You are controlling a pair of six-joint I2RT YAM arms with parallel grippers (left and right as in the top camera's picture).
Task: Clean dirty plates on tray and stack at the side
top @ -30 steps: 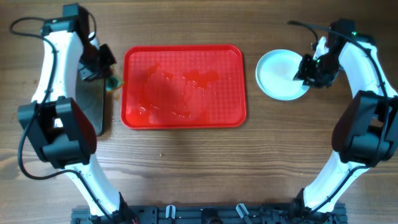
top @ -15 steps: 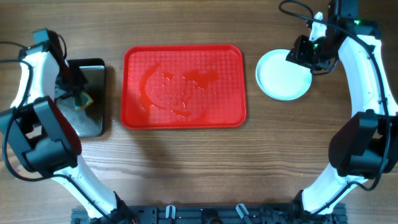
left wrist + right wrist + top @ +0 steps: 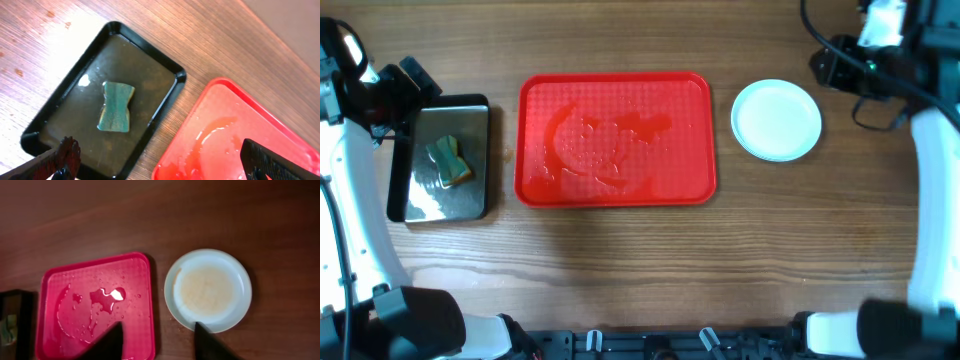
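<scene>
The red tray (image 3: pixel 615 190) lies mid-table with no plate on it, only wet streaks; it also shows in the wrist views (image 3: pixel 235 135) (image 3: pixel 55 325). A pale mint-green plate (image 3: pixel 776 120) (image 3: pixel 208 290) with a whitish centre sits on the wood to the tray's right. My left gripper (image 3: pixel 408 85) (image 3: pixel 165 165) hangs open above the left edge of the black pan, holding nothing. My right gripper (image 3: pixel 832 68) (image 3: pixel 161 345) is raised at the back right, beyond the plate. It is open, with bare wood showing between its fingers (image 3: pixel 210 342).
A black glossy pan (image 3: pixel 470 205) (image 3: pixel 65 115) stands left of the tray. A green sponge (image 3: pixel 450 160) (image 3: pixel 116 106) lies in it. Small brown spots mark the wood (image 3: pixel 50 15) beside the pan.
My left gripper opened and dropped the sponge into the black pan, then drew back to the left. My right gripper pulled away from the plate toward the back right and widened.
</scene>
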